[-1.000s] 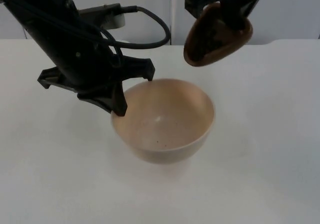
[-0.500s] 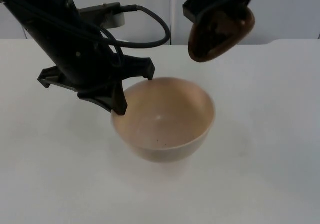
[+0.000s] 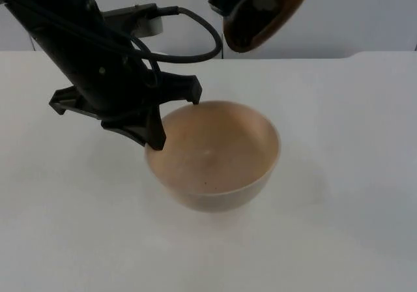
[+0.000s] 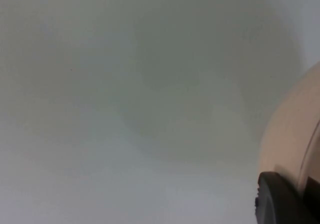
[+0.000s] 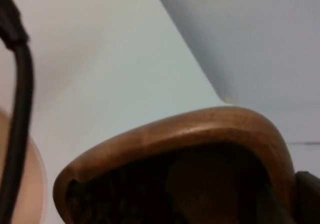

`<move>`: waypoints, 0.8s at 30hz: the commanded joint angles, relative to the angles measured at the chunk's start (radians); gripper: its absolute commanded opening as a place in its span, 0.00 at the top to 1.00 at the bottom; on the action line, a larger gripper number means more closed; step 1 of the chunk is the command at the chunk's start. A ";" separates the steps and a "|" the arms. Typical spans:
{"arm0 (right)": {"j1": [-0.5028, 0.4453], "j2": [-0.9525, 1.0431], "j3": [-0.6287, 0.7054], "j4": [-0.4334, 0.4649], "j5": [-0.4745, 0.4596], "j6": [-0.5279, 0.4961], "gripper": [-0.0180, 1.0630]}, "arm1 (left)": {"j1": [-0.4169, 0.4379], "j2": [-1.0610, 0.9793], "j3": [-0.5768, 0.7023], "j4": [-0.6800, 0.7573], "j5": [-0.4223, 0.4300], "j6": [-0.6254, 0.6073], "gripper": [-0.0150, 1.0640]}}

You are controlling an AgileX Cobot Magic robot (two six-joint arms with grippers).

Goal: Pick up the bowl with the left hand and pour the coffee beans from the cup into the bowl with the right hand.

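Since the earlier top views, the right gripper (image 3: 257, 2) is carrying the cup (image 3: 266, 13) higher and further toward the left arm's side; bowl and left gripper are keeping their position

Surface/room: white table (image 3: 352, 175) is running back to a grey partition wall (image 3: 365, 12); in the right wrist view the table edge is meeting the wall behind the cup (image 5: 200, 134). A faint shadow is lying under the bowl

Surroundings/obstructions: left arm's black body is covering the table beside the bowl's rim on its own side, nothing else is standing on the table. The cup is hanging above and behind the bowl, apart from it, not over its centre

Task items: the bowl (image 3: 218, 155) is pale beige, smooth, upright or nearly so, with a tiny dark speck inside. The left gripper (image 3: 156, 135) is clamping its rim, one finger outside the wall; the left wrist view is showing the bowl's wall (image 4: 292, 134) beside a black fingertip. The cup is brown wood, glossy, tilted with its mouth toward the camera, dark coffee beans (image 5: 115, 194) lying inside. Right gripper is holding the cup, closed on it
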 commanded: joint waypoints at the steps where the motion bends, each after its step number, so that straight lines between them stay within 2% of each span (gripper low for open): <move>1: 0.017 -0.003 0.001 -0.052 -0.003 0.011 0.98 | -0.005 -0.001 -0.005 -0.004 -0.004 0.001 0.99; 3: 0.031 -0.003 0.001 -0.095 -0.003 0.011 0.98 | -0.005 -0.001 -0.005 -0.006 -0.004 0.001 0.99; 10: 0.044 -0.003 0.001 -0.106 -0.003 -0.039 0.98 | -0.005 -0.001 -0.005 -0.006 -0.004 0.001 0.99; 24: 0.057 -0.003 0.001 -0.164 -0.003 -0.063 0.98 | -0.005 -0.001 -0.005 -0.006 -0.004 0.001 0.99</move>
